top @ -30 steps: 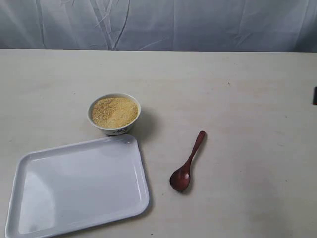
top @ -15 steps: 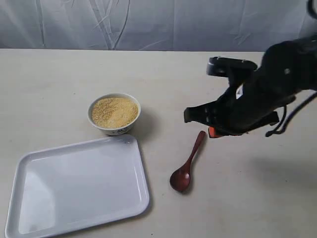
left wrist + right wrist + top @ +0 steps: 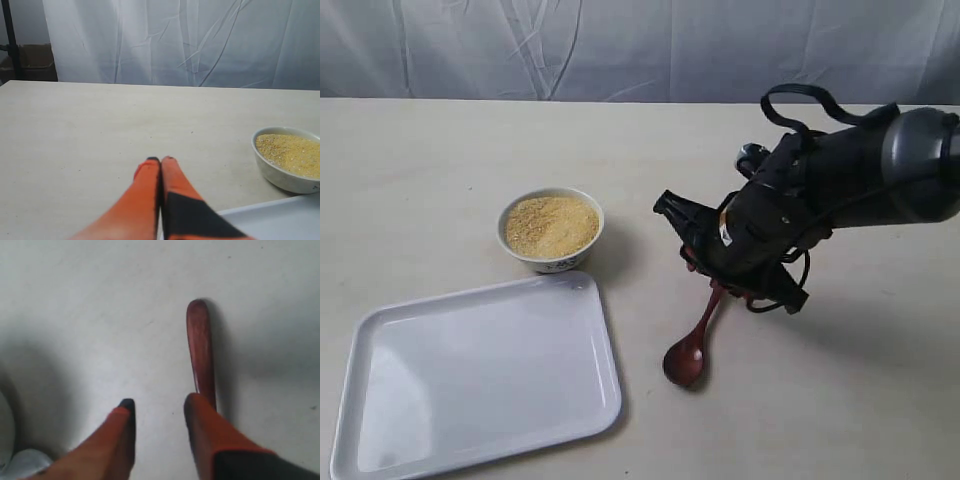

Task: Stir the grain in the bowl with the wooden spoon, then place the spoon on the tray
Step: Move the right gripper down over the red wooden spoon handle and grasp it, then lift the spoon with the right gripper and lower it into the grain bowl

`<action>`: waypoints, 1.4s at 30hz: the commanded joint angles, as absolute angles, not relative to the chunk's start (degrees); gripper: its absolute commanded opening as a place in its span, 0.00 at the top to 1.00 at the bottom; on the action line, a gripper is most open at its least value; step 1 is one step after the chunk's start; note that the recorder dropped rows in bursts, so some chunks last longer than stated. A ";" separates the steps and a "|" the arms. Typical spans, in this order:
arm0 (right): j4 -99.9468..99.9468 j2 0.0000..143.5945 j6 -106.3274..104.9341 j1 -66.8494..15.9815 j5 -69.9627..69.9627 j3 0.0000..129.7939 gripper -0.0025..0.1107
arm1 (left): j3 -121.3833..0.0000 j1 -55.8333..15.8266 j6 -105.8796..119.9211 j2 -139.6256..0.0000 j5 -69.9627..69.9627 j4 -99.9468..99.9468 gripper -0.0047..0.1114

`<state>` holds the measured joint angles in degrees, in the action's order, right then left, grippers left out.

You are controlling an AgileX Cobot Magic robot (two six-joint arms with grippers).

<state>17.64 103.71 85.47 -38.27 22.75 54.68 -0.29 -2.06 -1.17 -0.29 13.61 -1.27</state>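
Right of centre, the right hand [image 3: 708, 272] hangs low over the handle of the wooden spoon [image 3: 695, 335], fingers apart, gripping nothing. The spoon lies flat on the tabletop [image 3: 440, 160]. The bowl [image 3: 560, 263] of grain [image 3: 552, 225] sits centre-left, just above the tray [image 3: 480, 400] at lower left. The left hand [image 3: 161, 161] has its fingers pressed together.

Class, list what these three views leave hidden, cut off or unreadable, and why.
wooden spoon: exterior view, handle's upper end hidden behind the right end effector.
bowl: exterior view, dark side markings too small to read.
tray: left wrist view, mostly cut off by the frame edge.
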 commanded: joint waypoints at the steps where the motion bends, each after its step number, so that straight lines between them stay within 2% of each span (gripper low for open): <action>1: 18.00 104.40 85.65 -38.29 23.22 54.94 0.51 | 0.00 -1.80 -1.12 0.00 13.22 -1.27 0.96; 19: 22.41 108.75 88.22 -38.40 23.72 54.94 0.51 | 0.00 -1.80 -1.12 0.00 13.22 -1.27 0.96; 21: 22.31 109.00 87.98 -38.40 23.81 54.94 0.55 | 0.00 -1.80 -1.12 0.00 13.22 -1.27 0.96; 23: 22.31 108.97 87.98 -38.40 23.81 54.94 0.63 | 0.00 -1.80 -1.12 0.00 13.22 -1.27 0.96; 28: 20.97 108.67 85.00 -38.40 25.26 54.94 0.98 | 0.00 -1.80 -1.12 0.00 13.22 -1.27 0.96; 36: 20.81 103.26 86.06 -38.29 25.52 55.17 0.98 | 0.00 -1.80 -1.12 0.00 13.22 -1.27 0.96; 42: 29.80 96.00 93.60 -38.29 22.47 58.00 0.98 | 0.00 -1.80 -1.12 0.00 13.22 -1.27 0.96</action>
<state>25.52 99.00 90.67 -38.27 24.11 55.94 -0.29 -2.06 -1.17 -0.29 13.61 -1.27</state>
